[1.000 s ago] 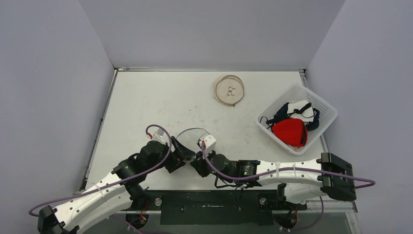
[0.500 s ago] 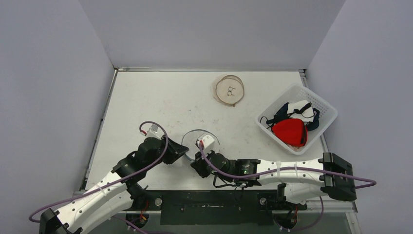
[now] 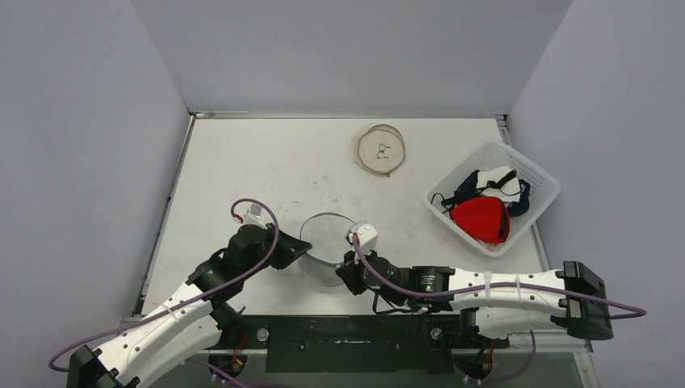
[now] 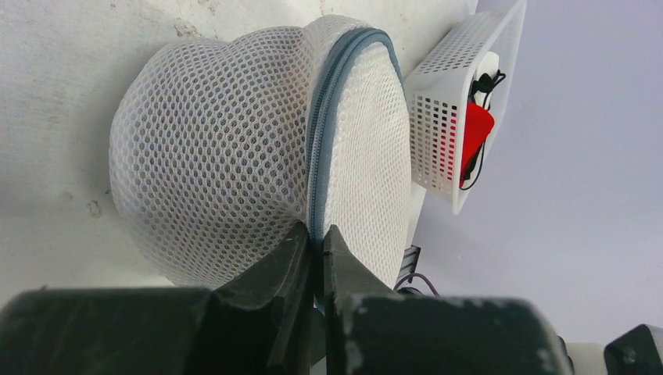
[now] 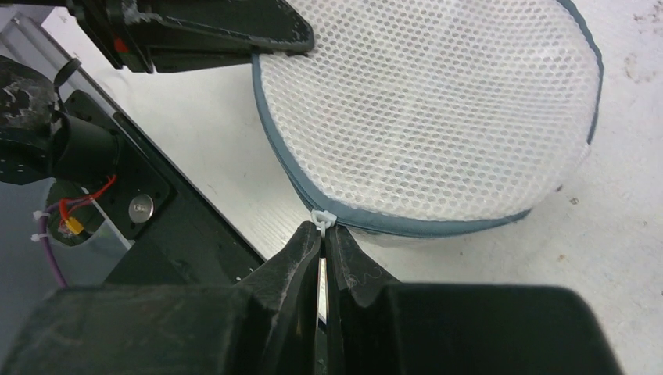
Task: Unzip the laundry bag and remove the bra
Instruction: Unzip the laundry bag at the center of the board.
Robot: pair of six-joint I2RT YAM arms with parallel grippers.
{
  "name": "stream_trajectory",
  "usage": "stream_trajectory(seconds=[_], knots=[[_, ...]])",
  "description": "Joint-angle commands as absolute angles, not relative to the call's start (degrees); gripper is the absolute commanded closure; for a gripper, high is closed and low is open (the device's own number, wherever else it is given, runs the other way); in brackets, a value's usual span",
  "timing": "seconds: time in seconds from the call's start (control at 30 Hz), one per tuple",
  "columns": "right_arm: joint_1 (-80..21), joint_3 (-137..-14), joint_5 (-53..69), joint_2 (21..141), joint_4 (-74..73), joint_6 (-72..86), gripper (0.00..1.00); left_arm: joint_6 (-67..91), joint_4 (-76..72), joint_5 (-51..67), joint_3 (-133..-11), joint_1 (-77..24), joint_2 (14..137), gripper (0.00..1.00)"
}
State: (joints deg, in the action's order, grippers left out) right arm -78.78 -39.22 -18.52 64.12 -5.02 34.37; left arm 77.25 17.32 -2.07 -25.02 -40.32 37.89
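White desk [image 3: 266, 170], grey walls around. Near its front edge sits the mesh bag [image 3: 325, 242], between my arms. My left fingers [image 4: 291, 254] pinch its grey zip band [image 4: 322, 141]; my right fingers [image 5: 301, 254] are clamped on the white pull [image 5: 322, 217].

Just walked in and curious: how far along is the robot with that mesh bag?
Done: the left gripper pinches the laundry bag at its zipper; the right gripper is shut on the white pull tab. In hand: starting the unzip; the zipper looks closed. Left: open it and take out the bra, not visible yet.
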Motion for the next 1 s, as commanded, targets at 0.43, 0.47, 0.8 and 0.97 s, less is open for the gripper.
stream_trajectory(seconds=[0.43,0.47,0.8,0.97], knots=[[-79.1,-35.7,-23.3,62.6,-2.3,35.3,0.95,64.5,9.4,2.1,-33.7,-36.5,48.9,0.34],[-79.1,-36.0,-23.2,63.1,-1.6,35.1,0.95,63.5,10.8,2.7,-35.0,-36.1,49.8,0.29],[-78.7,-43.0,-21.1,70.7,3.1,32.1,0.95,61.0,25.0,5.5,-33.8,-35.8,40.7,0.03],[-78.1,-45.6,-18.8,74.5,4.9,30.2,0.95,63.7,28.0,6.2,-31.9,-35.9,33.4,0.04]])
